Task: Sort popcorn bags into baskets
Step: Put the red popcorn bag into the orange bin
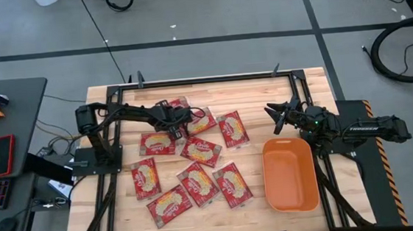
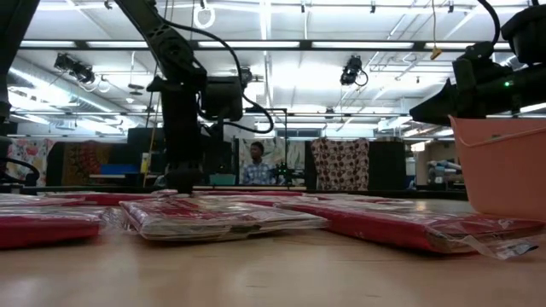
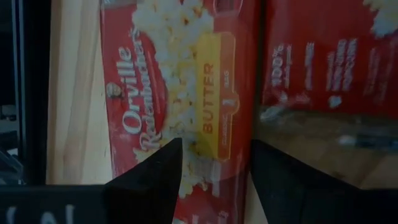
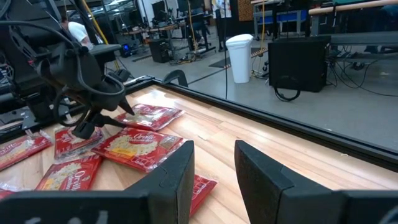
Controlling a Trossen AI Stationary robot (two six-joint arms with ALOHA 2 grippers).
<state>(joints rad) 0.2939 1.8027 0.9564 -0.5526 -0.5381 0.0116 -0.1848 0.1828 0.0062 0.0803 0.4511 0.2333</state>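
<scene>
The popcorn bags [image 1: 195, 164] lie flat and scattered over the middle and left of the wooden bench [image 1: 279, 79], some overlapping at the far cluster. In the left wrist view the nearest packet [image 3: 180, 93] reads "Orville Redenbacher's" in white script, with a yellow panel marked "BUTTER"; the packet beside it [image 3: 329, 56] carries "100%", and the smaller print under it is too blurred to read. The orange basket [image 1: 290, 174] sits on the bench's right side, a narrow gap from the nearest bag, and no packet shows inside it.

The left claw [image 1: 180, 121] is lowered over the far cluster of bags, its two dark fingers [image 3: 155, 177] spread with the "BUTTER" packet showing between them; it seems to be just above the packet with nothing gripped. The right claw [image 1: 274, 117] hovers above bare bench just beyond the basket's far rim, fingers [image 4: 177, 174] partly apart and holding nothing.
</scene>
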